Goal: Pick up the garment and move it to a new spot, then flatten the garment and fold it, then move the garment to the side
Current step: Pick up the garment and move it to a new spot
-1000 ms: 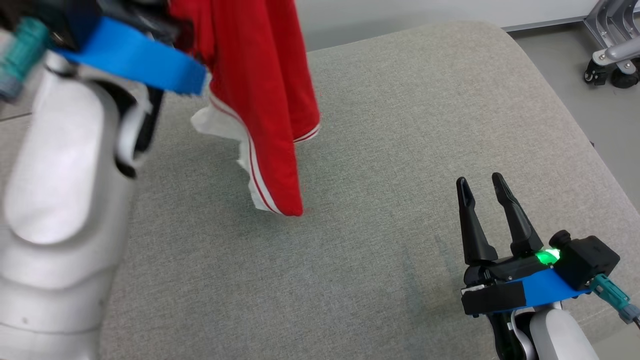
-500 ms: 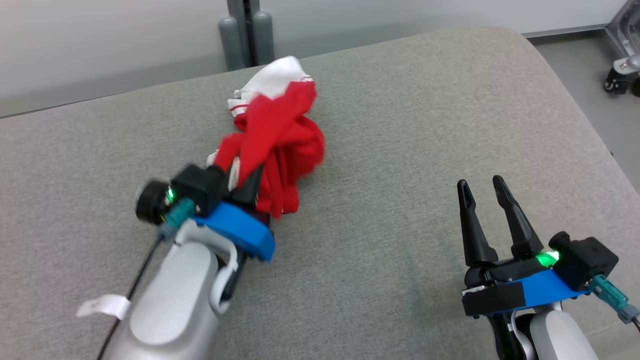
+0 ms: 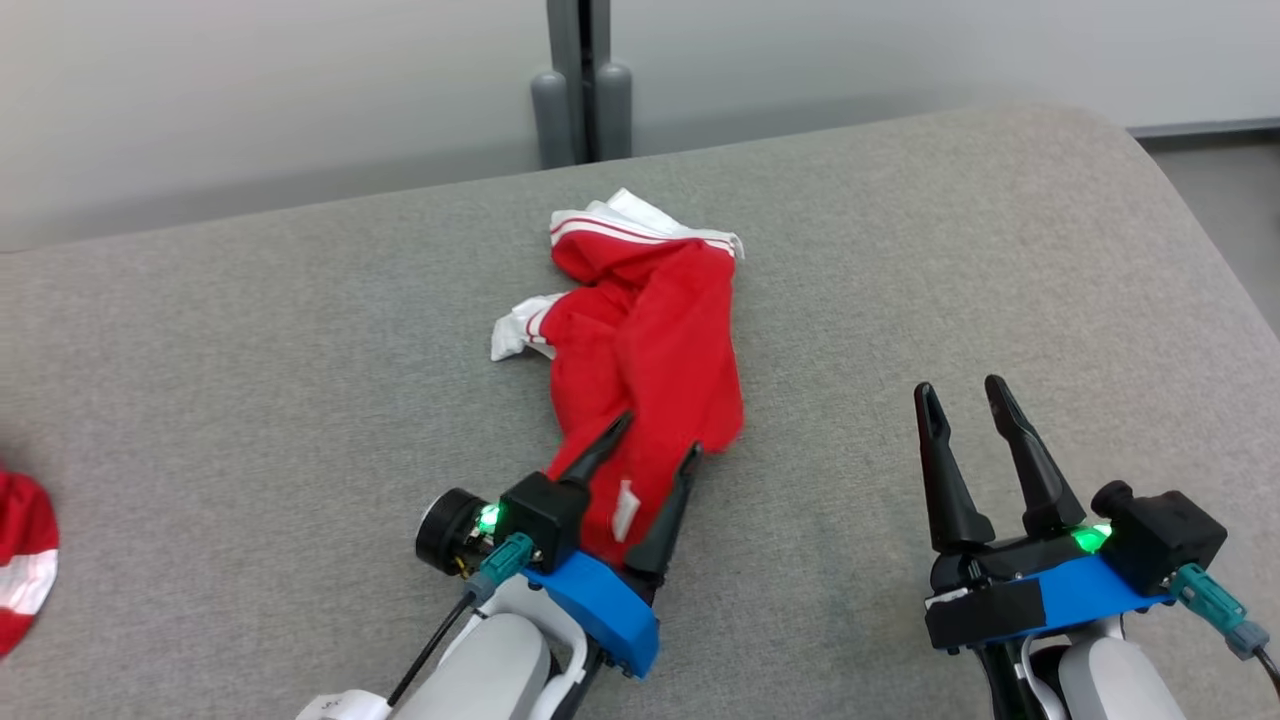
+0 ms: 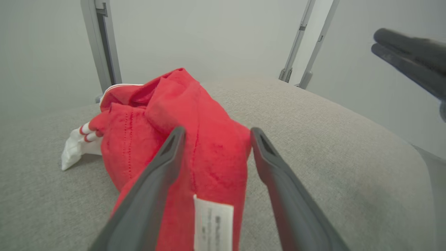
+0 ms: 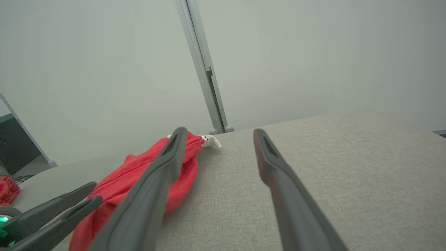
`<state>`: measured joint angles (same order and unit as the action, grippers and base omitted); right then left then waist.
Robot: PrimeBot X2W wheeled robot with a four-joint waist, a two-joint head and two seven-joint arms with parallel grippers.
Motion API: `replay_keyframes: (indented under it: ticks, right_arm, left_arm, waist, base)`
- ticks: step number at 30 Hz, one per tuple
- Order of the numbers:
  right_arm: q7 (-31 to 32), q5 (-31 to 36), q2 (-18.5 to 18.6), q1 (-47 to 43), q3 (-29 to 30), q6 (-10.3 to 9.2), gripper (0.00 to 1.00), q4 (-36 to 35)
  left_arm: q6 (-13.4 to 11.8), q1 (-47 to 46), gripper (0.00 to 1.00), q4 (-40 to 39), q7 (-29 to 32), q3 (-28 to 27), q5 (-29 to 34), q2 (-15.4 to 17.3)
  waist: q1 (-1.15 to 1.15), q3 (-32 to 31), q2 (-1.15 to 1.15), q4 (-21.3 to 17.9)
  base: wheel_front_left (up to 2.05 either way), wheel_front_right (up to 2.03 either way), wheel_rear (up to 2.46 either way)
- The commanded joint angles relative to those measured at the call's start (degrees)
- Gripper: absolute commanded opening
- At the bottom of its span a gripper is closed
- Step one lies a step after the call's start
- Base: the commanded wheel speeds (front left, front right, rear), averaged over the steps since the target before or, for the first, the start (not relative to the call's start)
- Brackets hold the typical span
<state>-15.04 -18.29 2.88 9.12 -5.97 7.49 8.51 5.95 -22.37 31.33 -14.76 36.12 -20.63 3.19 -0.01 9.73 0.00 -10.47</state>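
While garment sprawls, seemingly red cloth lies left.

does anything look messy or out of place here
The red garment lies bunched and twisted on the grey surface, not flat, its white label exposed between the fingers of the open left gripper. Nothing looks damaged.

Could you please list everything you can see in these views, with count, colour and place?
padded surface: one, grey, under everything
garment: one, red with white striped trim, crumpled on the surface's middle
label: one, white, on the garment's near end
second cloth: one, red and white, at the head view's left edge
post: one, grey, behind the surface
left gripper: one, dark fingers, open, astride the garment's near end
right gripper: one, dark fingers, open, over bare surface, right of the garment
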Motion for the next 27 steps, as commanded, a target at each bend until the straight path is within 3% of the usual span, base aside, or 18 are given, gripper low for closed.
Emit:
replay_keyframes:
  ticks: [1,8,21,27]
  right_arm:
    - [-0.21,0.44,0.02,-0.43,-0.01,0.01,1.00,0.14]
    - [-0.21,1.36,0.01,-1.41,0.83,0.01,1.00,0.16]
    - [-0.21,3.65,0.02,-4.19,4.20,0.01,1.00,0.78]
    - [-0.22,4.37,0.02,-5.84,5.33,0.01,1.00,1.10]
  left_arm:
    - [-0.07,0.29,1.00,-0.97,-0.32,0.17,-0.19,0.01]
    - [-3.21,2.02,1.00,-9.48,-0.47,-2.98,0.34,0.29]
    - [-9.48,12.26,1.00,-21.90,-0.46,-21.32,4.29,5.35]
    - [-10.08,17.99,1.00,-22.42,-0.46,-26.17,6.32,6.71]
  waist:
    - [0.01,-0.30,0.00,0.34]
    - [0.01,-1.90,0.00,3.17]
    - [0.01,-6.30,0.00,8.93]
    - [0.01,-8.06,0.00,9.79]
  base:
    - [0.00,0.00,0.00]
    - [0.00,0.00,0.00]
    - [0.00,0.00,0.00]
    - [0.00,0.00,0.00]
